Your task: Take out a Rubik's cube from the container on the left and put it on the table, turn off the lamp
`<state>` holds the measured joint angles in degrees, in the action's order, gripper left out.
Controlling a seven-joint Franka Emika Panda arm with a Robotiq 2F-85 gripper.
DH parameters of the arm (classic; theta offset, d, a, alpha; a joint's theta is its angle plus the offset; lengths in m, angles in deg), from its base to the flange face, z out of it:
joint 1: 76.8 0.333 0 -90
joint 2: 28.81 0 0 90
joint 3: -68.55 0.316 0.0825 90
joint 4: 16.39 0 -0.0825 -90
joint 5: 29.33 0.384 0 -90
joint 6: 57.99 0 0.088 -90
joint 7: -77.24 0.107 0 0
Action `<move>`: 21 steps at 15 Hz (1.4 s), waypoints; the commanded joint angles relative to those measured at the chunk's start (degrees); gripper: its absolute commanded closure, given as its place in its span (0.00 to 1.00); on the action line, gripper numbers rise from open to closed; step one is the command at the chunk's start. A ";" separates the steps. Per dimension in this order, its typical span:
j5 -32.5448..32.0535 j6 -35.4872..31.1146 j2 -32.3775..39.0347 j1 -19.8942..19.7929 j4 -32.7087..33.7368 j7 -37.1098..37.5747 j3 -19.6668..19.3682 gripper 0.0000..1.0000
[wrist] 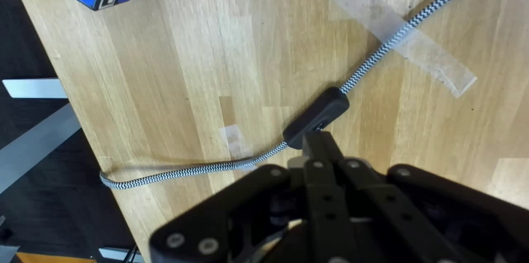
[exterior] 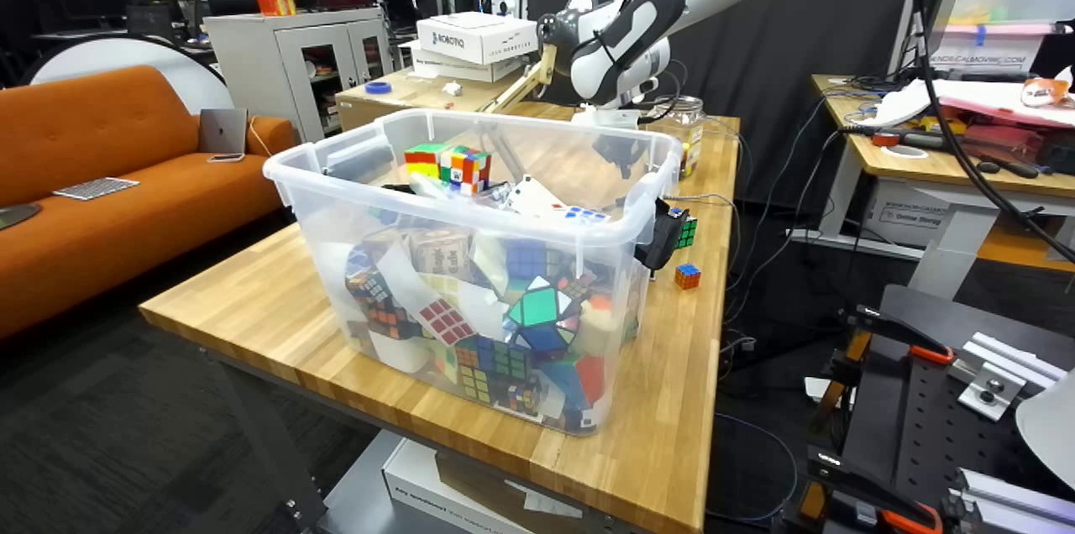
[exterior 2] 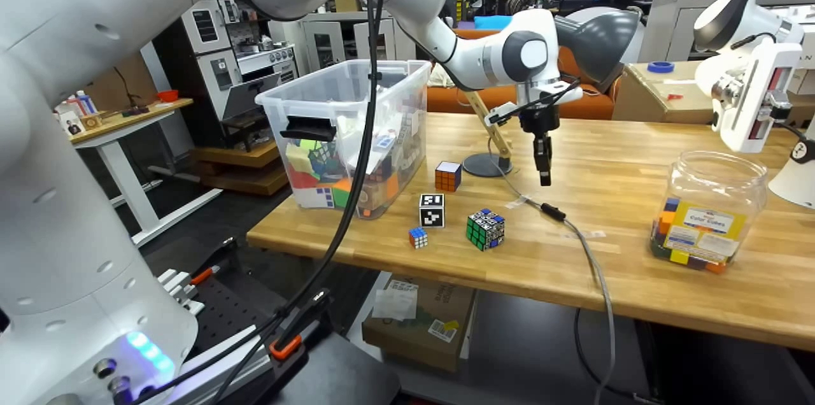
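My gripper is shut and empty in the wrist view. Its fingertips overlap the edge of the lamp cord's black switch. In an exterior view the gripper points down, apart from and above the switch. The lamp stands behind it; I cannot tell whether it is lit. The translucent container, full of cubes, stands on the wooden table. A green-sided patterned Rubik's cube, an orange one with a white top and a small one lie on the table beside the container.
A black-and-white marker cube lies among the table's cubes. A clear jar of color cubes stands to the right. Clear tape holds the cord down. A second white arm stands behind the jar. The table edge lies left in the wrist view.
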<state>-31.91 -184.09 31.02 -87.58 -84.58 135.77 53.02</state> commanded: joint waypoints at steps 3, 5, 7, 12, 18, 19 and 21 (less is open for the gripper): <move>0.01 2.74 2.97 -1.32 4.20 -9.62 0.63 1.00; 0.50 3.76 3.86 -1.88 5.41 -13.23 1.03 1.00; -0.05 1.22 2.86 -0.74 2.40 -10.94 0.01 1.00; -0.06 1.16 3.35 -0.66 2.69 -11.02 -0.03 0.99; 0.95 1.48 4.23 -0.83 4.05 -11.09 -0.34 1.00; 0.89 1.34 4.73 -0.88 4.77 -10.77 -0.54 1.00; 0.50 1.45 5.55 -0.91 6.30 -10.39 -1.06 1.00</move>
<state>-31.94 -183.00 34.81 -88.26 -81.52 125.06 52.71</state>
